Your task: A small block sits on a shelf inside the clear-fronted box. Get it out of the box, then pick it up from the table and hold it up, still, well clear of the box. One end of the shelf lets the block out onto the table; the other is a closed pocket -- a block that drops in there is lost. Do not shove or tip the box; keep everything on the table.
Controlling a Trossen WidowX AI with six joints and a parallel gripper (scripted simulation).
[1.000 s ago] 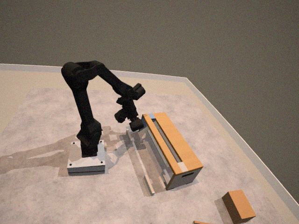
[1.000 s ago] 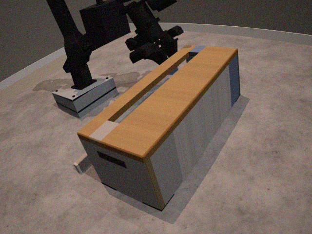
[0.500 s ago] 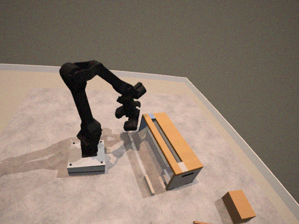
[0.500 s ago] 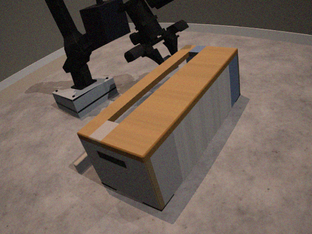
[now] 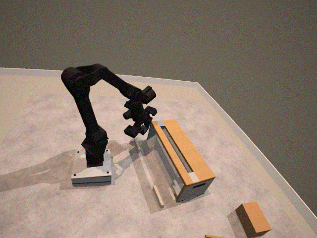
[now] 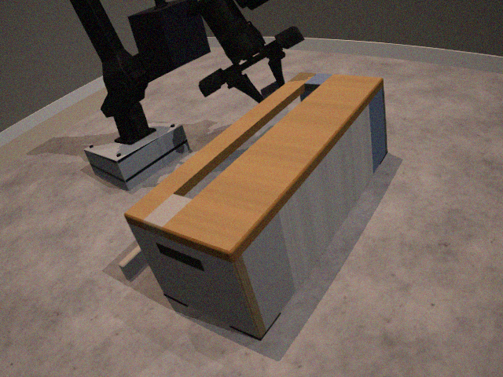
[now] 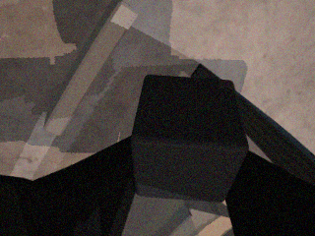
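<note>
Hanging above the worktop (image 5: 46, 205) just off the far end of the box (image 5: 185, 150), the pincer (image 5: 141, 128) is clamped on a small dark block (image 7: 189, 141), which the wrist view shows filling the gap between the dark fingers. The block is lifted off the worktop surface, out of the box and beside its far end. The box stands upright near the worktop's right edge, its orange top slotted along its length. A separate orange-topped box (image 5: 253, 218) sits well apart, toward the near right corner, and a thin pale strip (image 5: 158, 196) lies on the worktop along the long box's clear front
</note>
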